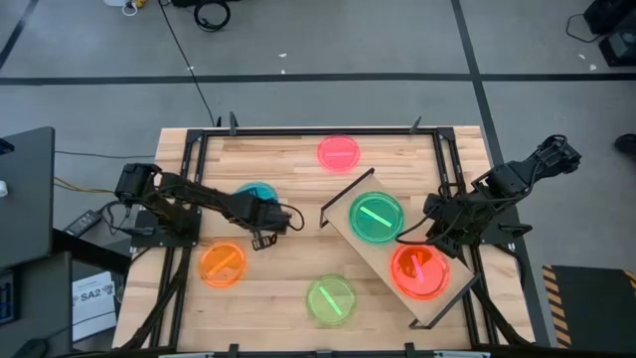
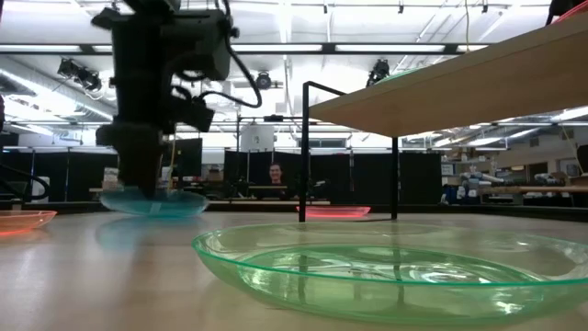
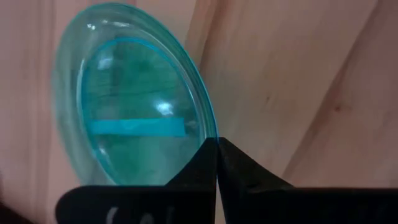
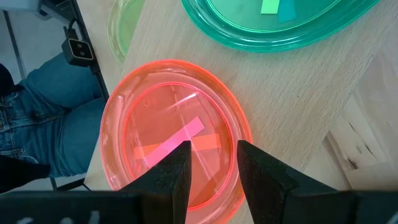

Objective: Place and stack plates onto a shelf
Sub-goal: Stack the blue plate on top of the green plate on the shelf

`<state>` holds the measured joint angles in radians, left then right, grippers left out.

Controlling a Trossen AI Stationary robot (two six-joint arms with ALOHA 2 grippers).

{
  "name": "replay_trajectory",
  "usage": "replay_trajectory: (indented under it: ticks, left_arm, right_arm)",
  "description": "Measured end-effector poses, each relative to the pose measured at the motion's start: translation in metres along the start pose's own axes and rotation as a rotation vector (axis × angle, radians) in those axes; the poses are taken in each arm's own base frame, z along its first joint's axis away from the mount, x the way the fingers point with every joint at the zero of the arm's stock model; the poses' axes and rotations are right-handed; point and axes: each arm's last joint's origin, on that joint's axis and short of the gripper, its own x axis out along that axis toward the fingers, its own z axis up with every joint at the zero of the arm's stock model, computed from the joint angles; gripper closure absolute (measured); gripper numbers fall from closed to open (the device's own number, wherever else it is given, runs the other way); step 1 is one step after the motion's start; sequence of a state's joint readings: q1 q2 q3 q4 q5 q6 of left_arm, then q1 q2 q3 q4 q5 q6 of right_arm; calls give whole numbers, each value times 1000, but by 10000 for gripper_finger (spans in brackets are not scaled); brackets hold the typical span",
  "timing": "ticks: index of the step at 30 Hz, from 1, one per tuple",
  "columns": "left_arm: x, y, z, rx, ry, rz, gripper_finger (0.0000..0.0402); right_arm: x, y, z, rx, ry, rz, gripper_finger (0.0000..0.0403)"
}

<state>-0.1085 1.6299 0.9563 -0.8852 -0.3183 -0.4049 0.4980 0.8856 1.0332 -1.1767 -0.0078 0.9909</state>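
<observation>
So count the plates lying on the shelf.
2 show: a green plate at the shelf's upper-left end and a pink-orange one at its lower-right end, under the right gripper. Each looks stacked, so more may be hidden.

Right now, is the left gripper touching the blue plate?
Touching. In the left wrist view the left gripper is shut, its tips on the rim of the blue plate.
</observation>
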Motion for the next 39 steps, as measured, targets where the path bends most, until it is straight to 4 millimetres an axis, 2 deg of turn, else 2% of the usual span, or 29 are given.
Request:
replay_trajectory:
  ticks: [15, 29, 39]
  left_arm:
    - [-66, 11, 30, 17, -15, -3, 398]
    - [-139, 24, 61, 113, -237, -71, 398]
    - [-169, 28, 77, 203, -432, -62, 398]
  right_arm:
    - [0, 0, 0, 0, 0, 0, 267]
    - [0, 0, 0, 0, 0, 1, 267]
    - [0, 0, 0, 0, 0, 0, 267]
